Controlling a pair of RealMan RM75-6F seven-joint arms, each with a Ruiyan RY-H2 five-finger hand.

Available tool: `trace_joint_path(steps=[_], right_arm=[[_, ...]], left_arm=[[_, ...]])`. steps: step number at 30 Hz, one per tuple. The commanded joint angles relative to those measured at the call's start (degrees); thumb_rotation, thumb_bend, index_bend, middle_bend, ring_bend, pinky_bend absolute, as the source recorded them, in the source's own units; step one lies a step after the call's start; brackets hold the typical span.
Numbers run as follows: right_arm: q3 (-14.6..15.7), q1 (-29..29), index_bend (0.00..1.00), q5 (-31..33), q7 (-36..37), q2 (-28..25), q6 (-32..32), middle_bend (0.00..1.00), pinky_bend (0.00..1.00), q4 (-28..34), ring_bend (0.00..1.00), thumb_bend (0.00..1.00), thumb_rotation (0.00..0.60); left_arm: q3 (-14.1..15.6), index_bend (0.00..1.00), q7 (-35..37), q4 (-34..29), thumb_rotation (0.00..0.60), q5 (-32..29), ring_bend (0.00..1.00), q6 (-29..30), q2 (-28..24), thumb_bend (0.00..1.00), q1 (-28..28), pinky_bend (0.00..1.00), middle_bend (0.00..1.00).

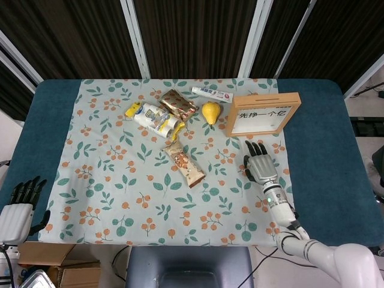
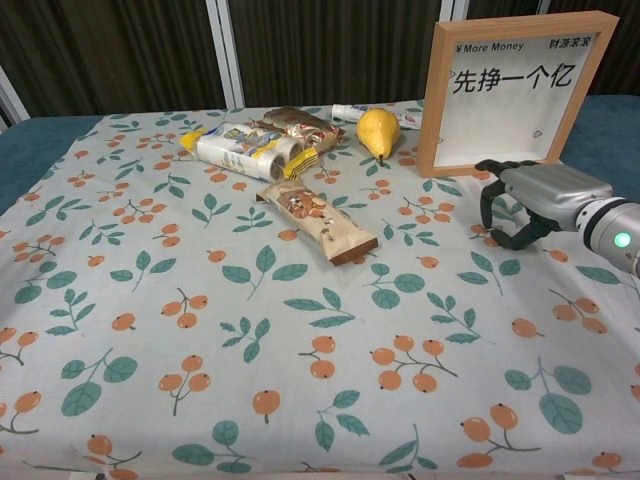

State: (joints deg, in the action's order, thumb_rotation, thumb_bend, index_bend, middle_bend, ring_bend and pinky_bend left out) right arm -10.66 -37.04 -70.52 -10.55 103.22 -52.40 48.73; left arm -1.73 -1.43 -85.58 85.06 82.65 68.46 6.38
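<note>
Wooden frame (image 2: pixel 512 92) stands upright at the desk's far right, its long side running left-right, its face reading "More Money" above Chinese characters. Your right hand (image 2: pixel 535 200) rests just in front of it, palm down, fingers (image 2: pixel 490 205) curled downward and apart, grasping nothing. Your left hand (image 1: pixel 17 211) hangs off the desk's near-left corner, fingers released and spread.

Right hand (image 2: pixel 530 200): silver-grey back, black fingers (image 1: pixel 254 148), white forearm, green indicator light. Left hand (image 1: pixel 18 210): white back, black fingers.
</note>
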Motion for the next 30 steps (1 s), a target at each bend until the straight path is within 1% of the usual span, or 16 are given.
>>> trace_joint_path(steps=[1,5,20,30], right_arm=[[0.0,0.0,0.58,-0.2,0.1,0.1,-0.1,0.02,0.0,-0.2,0.0,0.43,0.6],[0.1,0.0,0.53,-0.4,0.4,0.1,-0.2,0.03,0.0,-0.4,0.0,0.43,0.6],[0.1,0.0,0.55,-1.2,1.4,0.1,-0.6,0.03,0.0,-0.7,0.0,0.43,0.6],[0.1,0.2,0.55,-1.4,1.4,-0.2,-1.0,0.04,0.0,-0.2,0.0,0.43,0.6]], left_arm=[[0.0,0.0,0.1,0.1,0.6,0.0,0.0,-0.1,0.1,0.42,0.1,0.0,0.0],[-0.1,0.0,0.2,0.2,0.6,0.0,0.0,-0.2,0.2,0.42,0.2,0.0,0.0],[-0.1,0.0,0.1,-0.2,0.6,0.1,0.0,-0.4,0.0,0.42,0.4,0.0,0.0],[-0.1,0.0,0.1,-0.4,0.6,0.3,0.0,-0.1,0.1,0.42,0.4,0.0,0.0]])
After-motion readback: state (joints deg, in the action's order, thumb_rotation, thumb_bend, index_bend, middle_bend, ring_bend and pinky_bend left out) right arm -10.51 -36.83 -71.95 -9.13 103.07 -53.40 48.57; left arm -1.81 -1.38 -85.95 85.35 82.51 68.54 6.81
